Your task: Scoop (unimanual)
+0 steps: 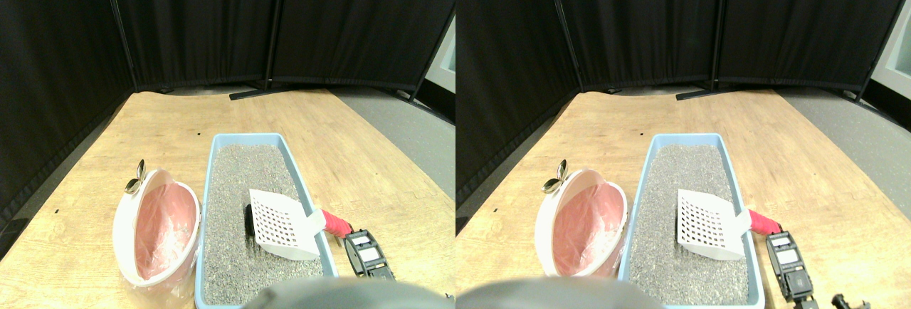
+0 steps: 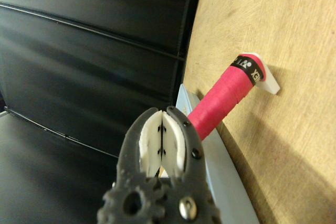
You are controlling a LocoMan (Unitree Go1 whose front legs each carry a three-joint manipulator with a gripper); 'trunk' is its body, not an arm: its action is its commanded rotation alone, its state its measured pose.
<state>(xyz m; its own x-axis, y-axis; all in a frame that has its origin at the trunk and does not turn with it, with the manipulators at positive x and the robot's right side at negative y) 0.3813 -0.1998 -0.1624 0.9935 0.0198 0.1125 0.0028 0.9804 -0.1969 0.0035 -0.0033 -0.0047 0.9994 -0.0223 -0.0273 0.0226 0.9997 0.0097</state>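
Nearest us, the right gripper (image 2: pixel 163 142) shows its white pads pressed together on nothing, beside the scoop (image 1: pixel 285 225); we note the scoop resting in the litter tray (image 1: pixel 299 163), red handle (image 2: pixel 223 98) over the rim.

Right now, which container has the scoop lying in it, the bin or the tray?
The blue litter tray, filled with grey litter. The white slotted scoop lies in it, red handle over its right rim. The white bin to its left holds only a pink liner.

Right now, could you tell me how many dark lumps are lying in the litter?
1: a dark lump beside the white scoop's slotted head, in the blue litter tray. More may be buried or hidden underneath.
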